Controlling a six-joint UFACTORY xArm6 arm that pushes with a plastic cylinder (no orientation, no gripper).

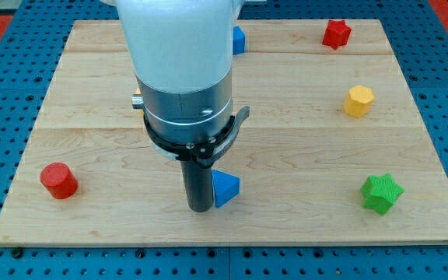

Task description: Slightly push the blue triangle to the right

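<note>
Camera view: my tip touches one blue triangle.

Arm comes down from the view's top, near vertical: white upper housing, then silver cylinder, black clamp ring below it. Dark rod drops straight from the clamp. My tip down at bench level, low centre of view. No fingers fitted.

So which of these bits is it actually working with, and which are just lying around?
In the job:
- blue triangle
- my tip, at the triangle's left side, as far as the view shows

Just lying about:
- red cylinder
- red star
- yellow hexagon
- green star
- blue block, half hidden by the arm
</note>
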